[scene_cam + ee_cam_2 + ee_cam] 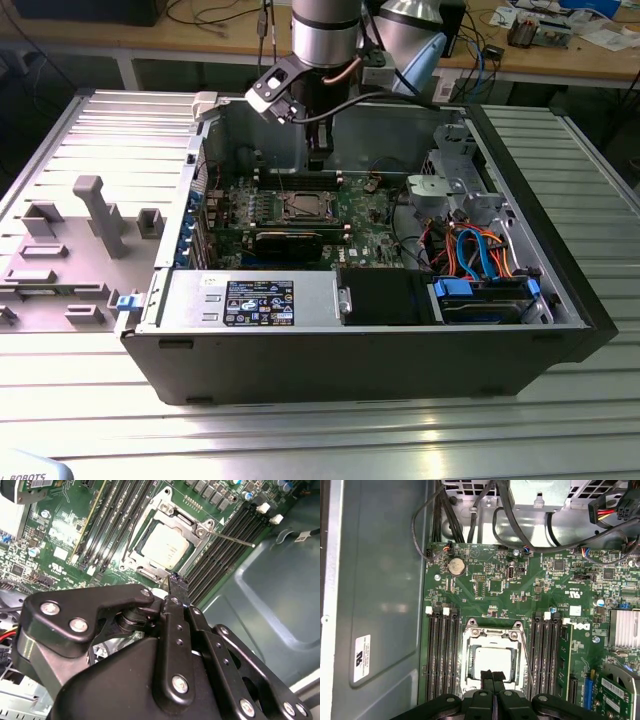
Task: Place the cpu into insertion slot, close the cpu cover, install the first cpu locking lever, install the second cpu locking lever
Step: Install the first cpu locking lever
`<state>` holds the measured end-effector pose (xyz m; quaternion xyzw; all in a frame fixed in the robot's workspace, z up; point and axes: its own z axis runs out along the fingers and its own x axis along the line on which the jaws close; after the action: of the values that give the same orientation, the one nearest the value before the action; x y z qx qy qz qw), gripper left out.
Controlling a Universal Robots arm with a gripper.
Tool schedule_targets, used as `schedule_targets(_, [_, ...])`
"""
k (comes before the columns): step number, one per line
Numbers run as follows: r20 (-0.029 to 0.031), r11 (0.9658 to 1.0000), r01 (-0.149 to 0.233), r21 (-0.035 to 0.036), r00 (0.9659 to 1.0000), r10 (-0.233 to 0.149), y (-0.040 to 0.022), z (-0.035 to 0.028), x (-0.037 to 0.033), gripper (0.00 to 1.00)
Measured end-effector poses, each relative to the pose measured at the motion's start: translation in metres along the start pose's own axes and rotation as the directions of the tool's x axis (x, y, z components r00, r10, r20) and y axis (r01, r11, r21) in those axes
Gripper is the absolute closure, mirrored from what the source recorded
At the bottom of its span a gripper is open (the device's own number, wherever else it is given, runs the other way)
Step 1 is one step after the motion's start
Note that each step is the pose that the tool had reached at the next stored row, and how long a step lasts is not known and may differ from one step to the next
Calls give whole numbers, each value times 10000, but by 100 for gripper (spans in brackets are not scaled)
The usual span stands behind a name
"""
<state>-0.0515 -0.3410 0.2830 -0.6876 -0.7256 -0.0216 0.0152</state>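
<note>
- The exterior view takes in the whole open computer case (560,260) lying on the slatted metal bench (300,440). The arm (325,30) drops in from the upper centre of the frame. Grey holders (100,215) sit on the bench at the exterior view's left.
- There the insertion slot (302,206) is a small square in the middle of the green board, just behind a long black card (290,243).
- Both wrist views bring it close. The cpu (492,659) (167,545) lies flat in the slot, its pale metal top showing through the window of the cpu cover (469,655) (192,530), which lies down around it.
- A thin lever rod (232,538) (529,672) reaches out from a corner of the slot over the neighbouring memory slots (220,545) (442,655).
- The first wrist view adds a coin battery (456,566), a finned heat sink (625,627) and black cables (470,510) beyond the board.
- In the exterior view a labelled power supply (250,300) fills the case's front. Blue and orange cables (480,250) crowd the exterior view's right.
- The tool (493,676) (177,580) (316,158) has its two fingertips pressed together with nothing between them.
- Its tips overlap the cpu's near edge in the first wrist view. I cannot tell whether they touch it.
</note>
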Motion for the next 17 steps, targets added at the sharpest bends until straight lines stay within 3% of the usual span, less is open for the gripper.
schedule_targets(9, [3, 10000, 20, 1, 10000, -20, 0, -28, 1, 89])
schedule_targets(17, [-5, 9979, 639, 33, 9980, -639, 0, -28, 1, 89])
